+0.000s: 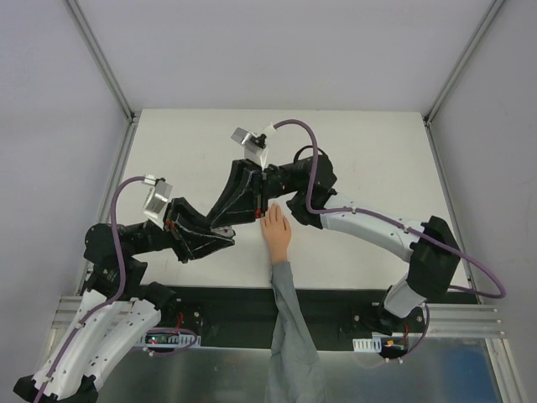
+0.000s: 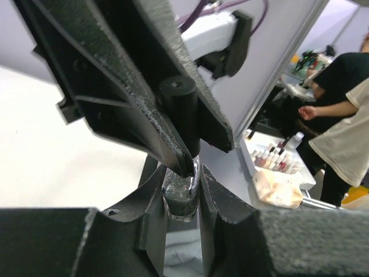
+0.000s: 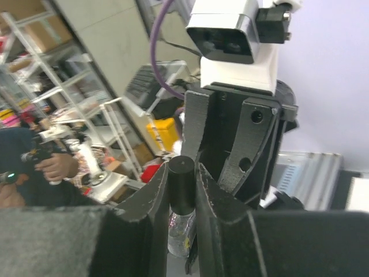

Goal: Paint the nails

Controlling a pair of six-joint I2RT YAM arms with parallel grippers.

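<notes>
The peach mannequin hand (image 1: 275, 231) lies palm down on the white table, its grey sleeve (image 1: 289, 336) running toward the near edge. Its nails are too small to make out. Both grippers meet just left of the hand. My left gripper (image 2: 183, 202) is shut on the glass body of a small bottle (image 2: 183, 193) of dark glitter polish. My right gripper (image 3: 181, 190) is shut on the bottle's black cap (image 3: 181, 182), coming from the side. In the top view the left gripper (image 1: 226, 238) and the right gripper (image 1: 225, 225) partly hide the bottle.
The white table (image 1: 369, 151) is bounded by grey walls and metal frame posts. A black strip (image 1: 336, 298) runs along the near edge by the arm bases. The right arm (image 1: 369, 222) arches over the table right of the hand.
</notes>
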